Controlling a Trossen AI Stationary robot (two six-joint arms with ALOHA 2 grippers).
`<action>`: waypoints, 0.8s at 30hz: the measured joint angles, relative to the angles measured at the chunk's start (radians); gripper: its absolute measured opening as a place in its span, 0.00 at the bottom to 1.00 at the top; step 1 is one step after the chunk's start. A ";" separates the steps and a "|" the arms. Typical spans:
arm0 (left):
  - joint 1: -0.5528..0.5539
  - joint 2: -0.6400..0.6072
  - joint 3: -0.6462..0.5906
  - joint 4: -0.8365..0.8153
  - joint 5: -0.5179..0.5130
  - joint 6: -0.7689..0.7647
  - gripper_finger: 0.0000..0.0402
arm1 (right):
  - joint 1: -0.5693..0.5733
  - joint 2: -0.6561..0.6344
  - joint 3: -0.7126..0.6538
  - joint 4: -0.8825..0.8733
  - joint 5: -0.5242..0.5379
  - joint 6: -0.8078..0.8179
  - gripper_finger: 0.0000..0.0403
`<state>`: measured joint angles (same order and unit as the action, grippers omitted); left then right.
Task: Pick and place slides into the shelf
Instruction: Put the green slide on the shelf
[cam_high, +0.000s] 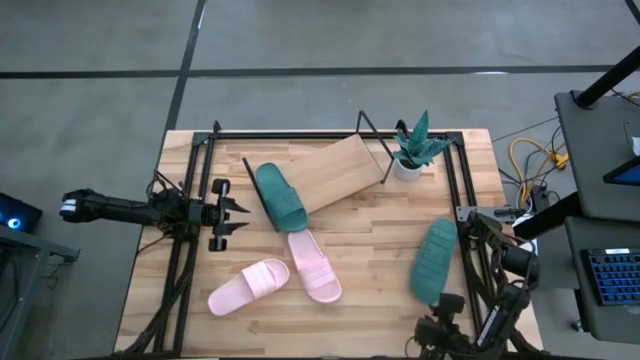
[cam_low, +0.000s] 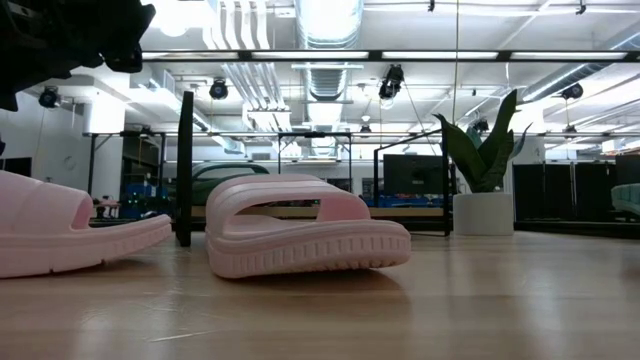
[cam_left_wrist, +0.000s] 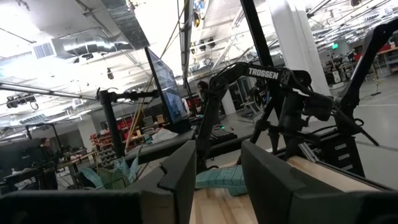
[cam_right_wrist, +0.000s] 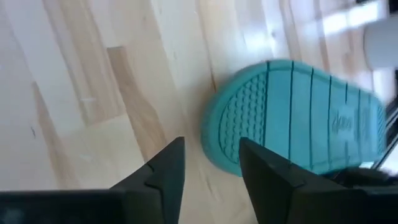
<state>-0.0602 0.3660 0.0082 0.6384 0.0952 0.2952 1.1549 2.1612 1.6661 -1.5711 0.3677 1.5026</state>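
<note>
One dark green slide (cam_high: 280, 196) lies on the left end of the slanted shelf board (cam_high: 340, 170). The other green slide (cam_high: 433, 262) lies sole up on the table's right part. Two pink slides (cam_high: 248, 286) (cam_high: 315, 265) rest on their soles near the middle, large in the low view (cam_low: 60, 232) (cam_low: 300, 235). My left gripper (cam_high: 240, 216) is open, level, just left of the shelf and touches nothing. My right gripper (cam_right_wrist: 211, 168) is open by the near right corner, above the bare table, with the green slide's ribbed sole (cam_right_wrist: 298, 118) just ahead of its fingers.
A potted plant (cam_high: 412, 152) stands at the shelf's right end, by the far edge. Black frame rails (cam_high: 180, 270) run along the table's left and right sides. Bare wood lies between the pink slides and the right green slide.
</note>
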 joint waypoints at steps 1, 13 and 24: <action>0.000 0.000 0.000 0.000 0.000 0.000 0.28 | 0.007 0.000 -0.002 0.000 0.000 0.042 0.33; 0.000 0.000 0.000 0.001 0.000 0.000 0.28 | 0.034 -0.002 -0.021 0.000 -0.049 0.556 0.20; 0.000 0.000 0.000 0.008 0.000 0.009 0.28 | -0.004 -0.003 -0.017 0.008 0.047 0.233 0.11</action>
<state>-0.0602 0.3660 0.0081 0.6460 0.0955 0.3038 1.1506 2.1586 1.6490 -1.5627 0.4145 1.7360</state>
